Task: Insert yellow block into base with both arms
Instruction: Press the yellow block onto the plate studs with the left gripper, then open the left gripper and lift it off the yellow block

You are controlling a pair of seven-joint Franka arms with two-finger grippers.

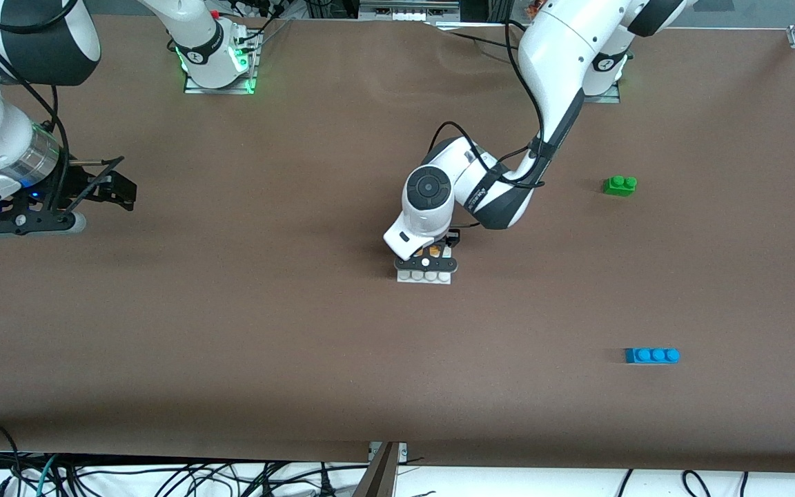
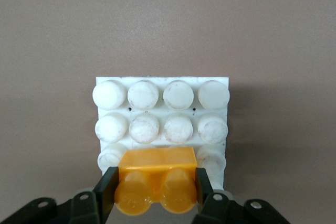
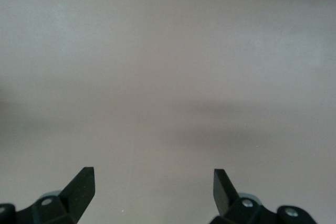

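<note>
The white studded base (image 1: pixel 425 276) lies at mid-table, mostly hidden under the left arm's hand; in the left wrist view the base (image 2: pixel 163 106) shows several rows of round studs. My left gripper (image 2: pixel 155 186) is shut on the yellow block (image 2: pixel 156 179), its fingers on the block's two ends, holding it down over the base's row of studs closest to the wrist camera. Only a sliver of the yellow block (image 1: pixel 434 249) shows in the front view, under my left gripper (image 1: pixel 432 255). My right gripper (image 1: pixel 118 188) is open and empty, up over bare table at the right arm's end; it also shows in the right wrist view (image 3: pixel 154 184).
A green two-stud brick (image 1: pixel 620 185) lies toward the left arm's end of the table. A blue three-stud brick (image 1: pixel 652 355) lies nearer the front camera than the green one. The table's front edge (image 1: pixel 397 452) has cables below it.
</note>
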